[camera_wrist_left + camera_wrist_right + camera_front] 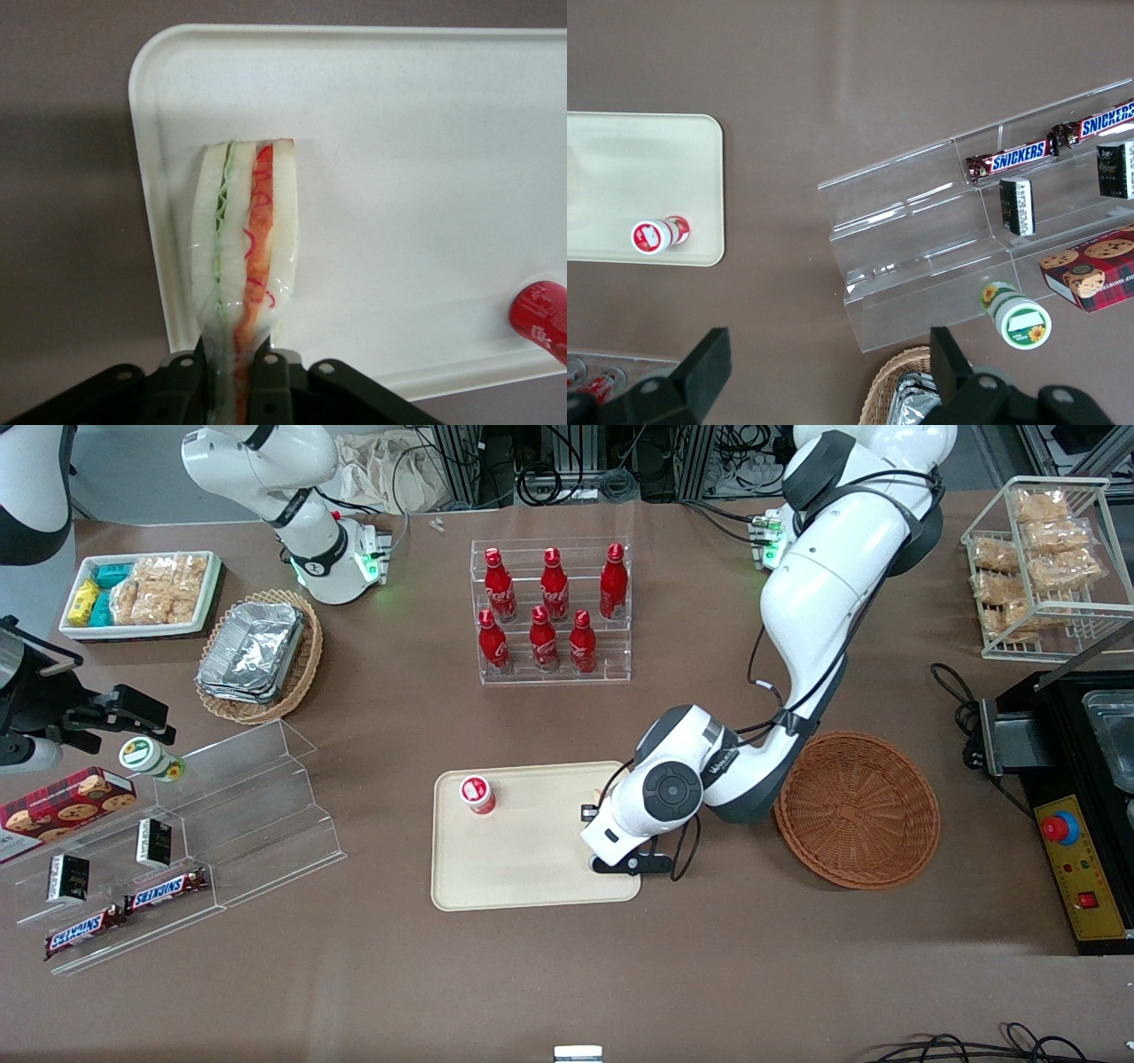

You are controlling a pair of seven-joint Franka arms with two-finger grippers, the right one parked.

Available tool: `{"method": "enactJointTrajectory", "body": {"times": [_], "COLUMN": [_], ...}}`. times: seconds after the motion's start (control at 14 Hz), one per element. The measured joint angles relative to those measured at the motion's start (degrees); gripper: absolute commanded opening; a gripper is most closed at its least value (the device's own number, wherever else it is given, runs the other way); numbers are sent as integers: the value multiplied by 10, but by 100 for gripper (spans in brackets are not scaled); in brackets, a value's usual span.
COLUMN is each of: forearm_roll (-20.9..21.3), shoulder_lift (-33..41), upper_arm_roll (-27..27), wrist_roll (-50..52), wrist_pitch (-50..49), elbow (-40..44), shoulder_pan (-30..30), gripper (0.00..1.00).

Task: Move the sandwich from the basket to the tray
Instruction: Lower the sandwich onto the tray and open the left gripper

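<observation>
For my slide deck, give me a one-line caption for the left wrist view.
Gripper holding the wrapped sandwich over the cream tray, near its corner.
</observation>
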State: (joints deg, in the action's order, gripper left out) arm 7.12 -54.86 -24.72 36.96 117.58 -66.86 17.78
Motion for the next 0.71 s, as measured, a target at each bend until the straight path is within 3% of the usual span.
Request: {"method": "enactJointTrajectory", "body": {"times": [0.43, 0.71], "forearm_roll": [1, 5], "shoulder_lift": [4, 54], "upper_arm_roll": [1, 33], "wrist_roll": [10, 13], "wrist_pitch": [1, -8], "elbow": [15, 29], "shoulder_pan": [-1, -3], "gripper": [99, 100]}}
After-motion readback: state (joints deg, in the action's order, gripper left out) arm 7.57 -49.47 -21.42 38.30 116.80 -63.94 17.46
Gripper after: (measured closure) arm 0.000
